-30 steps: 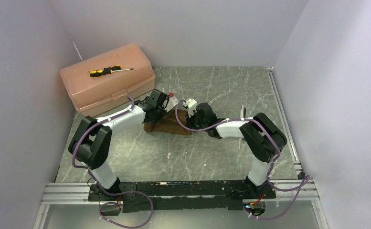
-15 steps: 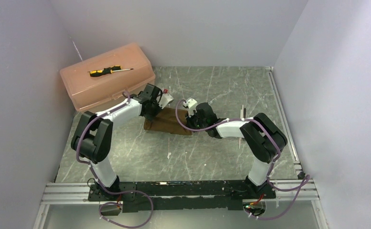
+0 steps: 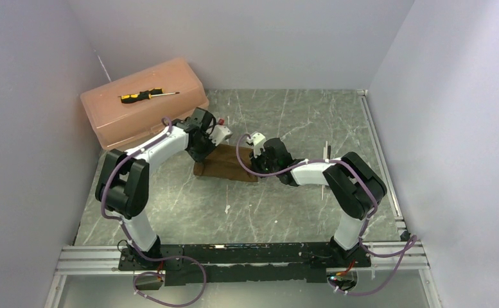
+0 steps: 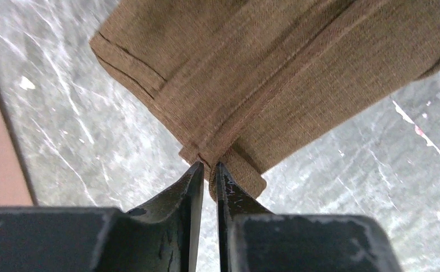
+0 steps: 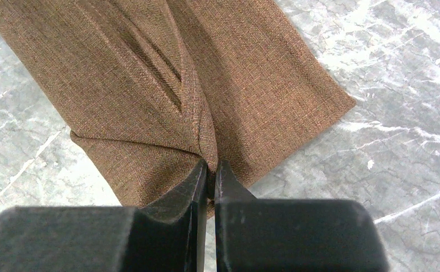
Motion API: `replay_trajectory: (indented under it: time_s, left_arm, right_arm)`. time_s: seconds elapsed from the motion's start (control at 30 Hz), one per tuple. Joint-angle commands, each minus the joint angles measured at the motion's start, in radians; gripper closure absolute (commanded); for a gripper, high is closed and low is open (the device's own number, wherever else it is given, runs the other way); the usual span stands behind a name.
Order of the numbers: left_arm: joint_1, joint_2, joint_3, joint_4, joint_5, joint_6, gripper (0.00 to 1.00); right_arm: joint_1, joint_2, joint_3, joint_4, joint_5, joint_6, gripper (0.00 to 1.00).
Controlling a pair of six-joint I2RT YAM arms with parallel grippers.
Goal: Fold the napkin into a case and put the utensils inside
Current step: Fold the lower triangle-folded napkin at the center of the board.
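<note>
The brown napkin (image 3: 226, 169) lies folded into a narrow oblong at the middle of the table. My left gripper (image 3: 201, 153) is at its left end. In the left wrist view the left gripper (image 4: 208, 165) is shut on a hemmed corner of the napkin (image 4: 274, 68). My right gripper (image 3: 257, 162) is at the napkin's right end. In the right wrist view this gripper (image 5: 210, 163) pinches a puckered fold of the napkin (image 5: 149, 85). A thin silvery utensil (image 3: 327, 151) lies behind the right arm, partly hidden.
A pink box (image 3: 169, 119) stands at the back left, close to my left wrist, with a yellow-and-black screwdriver (image 3: 147, 95) on its lid. Grey walls close in the left, back and right sides. A metal rail (image 3: 234, 253) runs along the near edge.
My left gripper has closed on the napkin's left corner, and the left wrist has moved back and left toward the pink box. The right arm has stayed still.
</note>
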Motion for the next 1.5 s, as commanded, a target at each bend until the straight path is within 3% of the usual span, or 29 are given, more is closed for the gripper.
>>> replay_trajectory:
  time_s: [0.0, 0.3, 0.4, 0.5, 0.67, 1.0, 1.1, 1.27, 1.47]
  left_arm:
    - [0.021, -0.030, 0.039, -0.095, 0.068, -0.040, 0.79]
    - [0.033, -0.021, -0.022, -0.070, 0.089, -0.107, 0.74]
    - [0.033, -0.032, -0.023, -0.042, 0.074, -0.115, 0.80]
    - [0.033, -0.039, 0.000, -0.043, 0.057, -0.094, 0.96]
    - [0.025, -0.049, 0.046, -0.012, 0.002, 0.025, 0.97]
    - [-0.057, 0.019, -0.034, 0.238, -0.164, 0.329, 0.97]
    - [-0.057, 0.044, -0.039, 0.291, -0.196, 0.365, 0.91]
    - [-0.057, 0.047, -0.045, 0.336, -0.235, 0.374, 0.65]
    - [-0.054, 0.051, -0.070, 0.408, -0.302, 0.377, 0.64]
  right_arm:
    - [-0.013, -0.029, -0.002, -0.044, 0.031, 0.002, 1.00]
    - [-0.014, -0.033, -0.008, -0.042, 0.032, 0.008, 1.00]
    - [-0.014, -0.035, -0.008, -0.045, 0.033, 0.007, 1.00]
    - [-0.014, -0.034, -0.005, -0.049, 0.034, 0.006, 1.00]
    - [-0.014, -0.029, 0.000, -0.050, 0.023, 0.010, 1.00]
    - [-0.015, -0.030, 0.010, -0.063, 0.004, 0.011, 1.00]
    - [-0.014, -0.033, 0.005, -0.063, 0.000, 0.013, 1.00]
    - [-0.014, -0.036, -0.004, -0.059, -0.005, 0.013, 1.00]
    - [-0.014, -0.033, 0.003, -0.066, -0.005, 0.013, 1.00]
